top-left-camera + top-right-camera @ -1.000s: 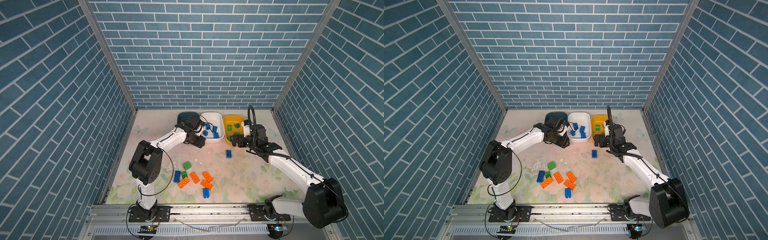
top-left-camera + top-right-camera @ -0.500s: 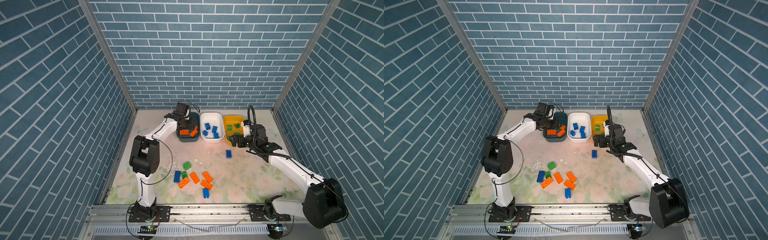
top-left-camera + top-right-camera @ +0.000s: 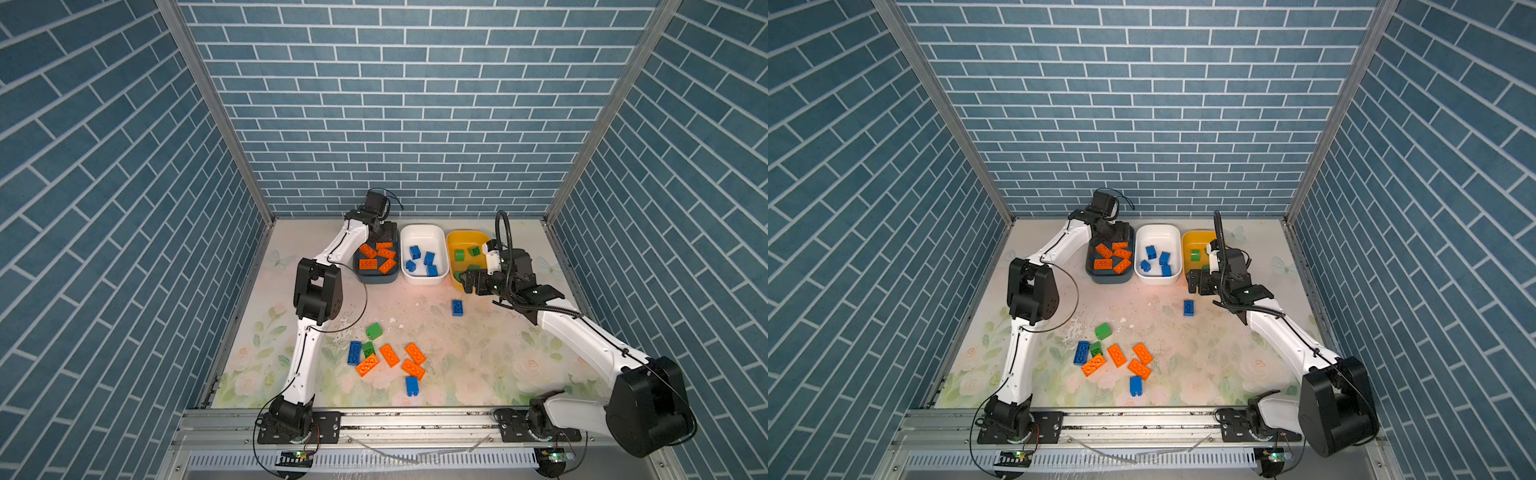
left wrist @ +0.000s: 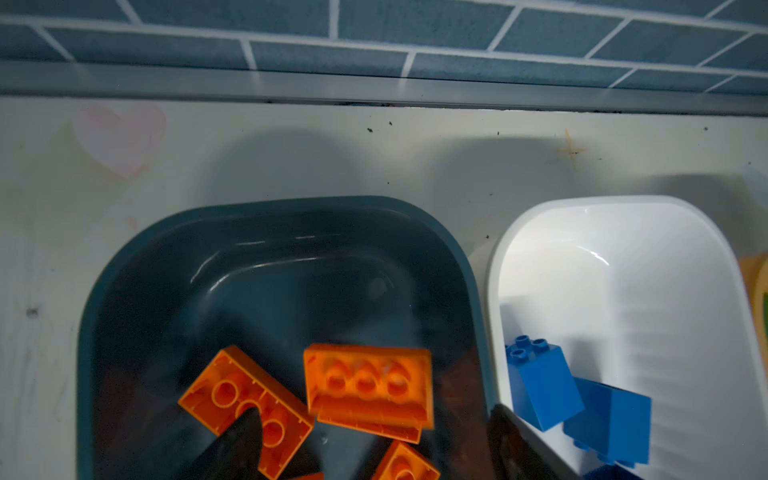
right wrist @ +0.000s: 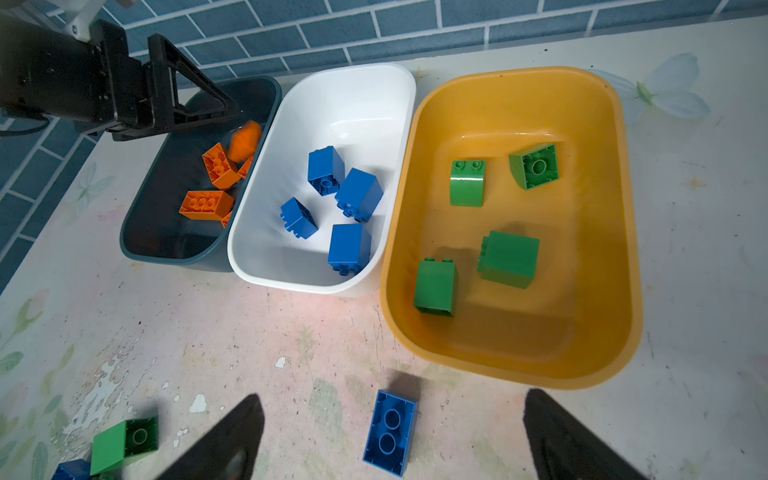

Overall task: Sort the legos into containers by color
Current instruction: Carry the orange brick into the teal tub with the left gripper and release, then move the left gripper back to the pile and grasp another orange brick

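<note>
Orange brick (image 4: 368,386) looks blurred just over the floor of the dark teal tub (image 4: 291,208), the left one in the far row. The left end effector (image 3: 385,237) stands above it with jaws wide, holding nothing. I judge the brick is released, so this arm should rise straight up and no finger catches the rim. The right end effector (image 5: 395,401) is also wide and empty, over a blue brick (image 5: 390,432) on the table (image 5: 249,332), near the yellow tub (image 5: 519,72). It should descend squarely, close on the long sides, and carry the brick to the white tub (image 5: 353,83) in the middle.
</note>
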